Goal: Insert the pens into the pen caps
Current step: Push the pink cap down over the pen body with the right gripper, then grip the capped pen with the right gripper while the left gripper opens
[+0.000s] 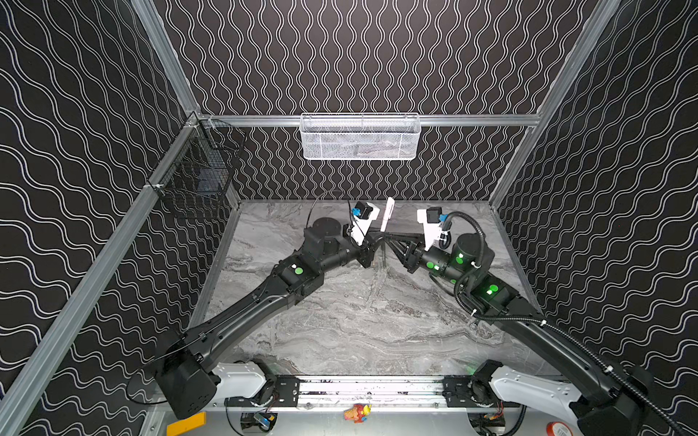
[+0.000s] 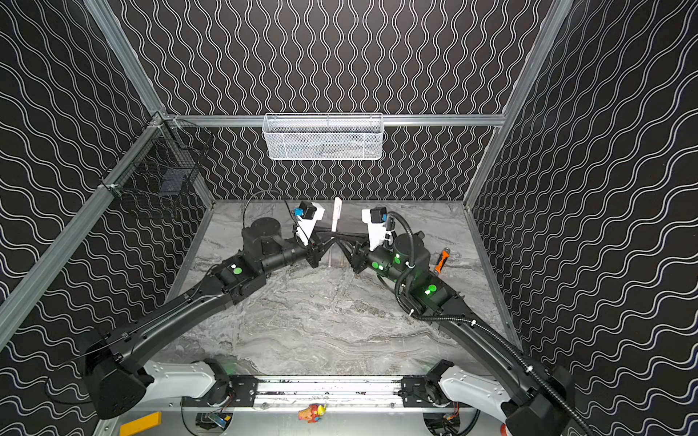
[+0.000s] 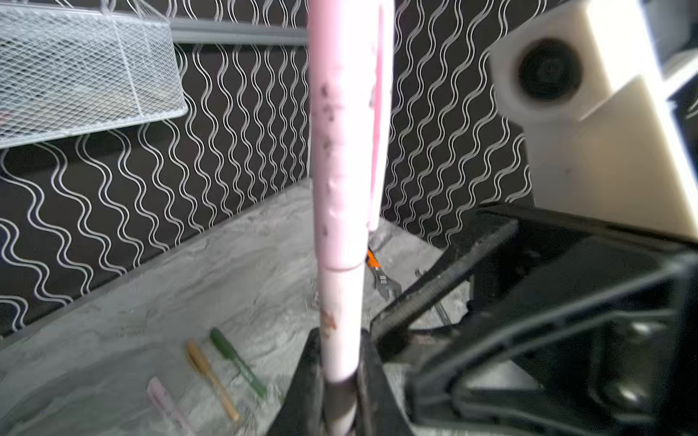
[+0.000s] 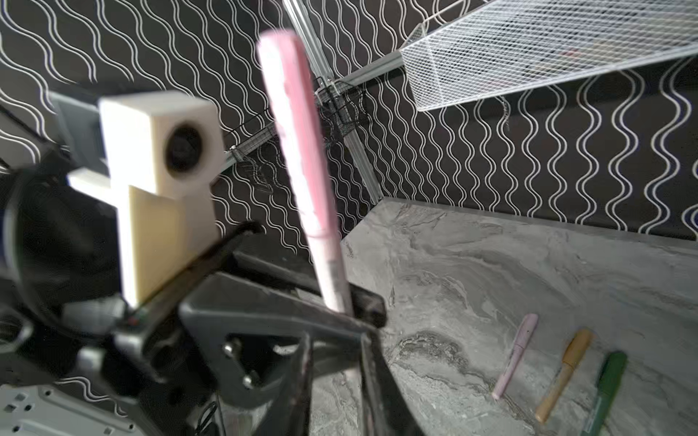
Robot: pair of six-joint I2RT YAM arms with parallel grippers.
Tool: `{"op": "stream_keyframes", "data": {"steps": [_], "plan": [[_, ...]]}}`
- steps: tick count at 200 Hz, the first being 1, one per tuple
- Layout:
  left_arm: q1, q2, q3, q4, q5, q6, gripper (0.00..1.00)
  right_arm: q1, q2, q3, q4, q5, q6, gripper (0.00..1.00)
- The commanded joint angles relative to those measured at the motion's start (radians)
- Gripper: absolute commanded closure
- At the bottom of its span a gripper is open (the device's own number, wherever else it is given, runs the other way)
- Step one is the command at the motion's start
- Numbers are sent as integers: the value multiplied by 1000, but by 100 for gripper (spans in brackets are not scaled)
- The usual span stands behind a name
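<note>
Pen (image 3: 342, 321), pink: in left claw (image 3: 340, 364), base hidden | right claw (image 4: 335, 339): narrowly parted

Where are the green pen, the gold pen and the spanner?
green pen (image 4: 605, 390): right wrist view, middle of its body.
gold pen (image 4: 562, 376): right wrist view, middle of its body.
spanner (image 2: 441, 261): a top view, orange handle.

Left claw (image 3: 340, 381) clamped, right claw (image 1: 393, 241) parted, tips close.
</note>
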Motion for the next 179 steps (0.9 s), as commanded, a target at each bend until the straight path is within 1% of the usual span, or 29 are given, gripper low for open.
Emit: {"op": "stream_keyframes", "data": {"steps": [1,13,30,62,88,115,179], "plan": [[4,-7,-44,151,42,-74,100,2,23,116,-59,13,-65,64],[6,-19,-63,160,44,-87,100,1,29,148,-72,12,-72,61],[12,-42,-95,186,43,-95,100,2,23,144,-87,-8,-65,59],[41,-58,-112,193,75,-125,100,2,-44,63,-95,24,-52,59],[48,-64,-128,204,89,-142,100,3,-75,22,-90,24,-57,63],[47,-67,-136,211,105,-151,100,3,-42,46,-97,-11,-76,65],[47,-84,-151,224,114,-154,100,17,79,120,-36,-41,-80,64]]}}
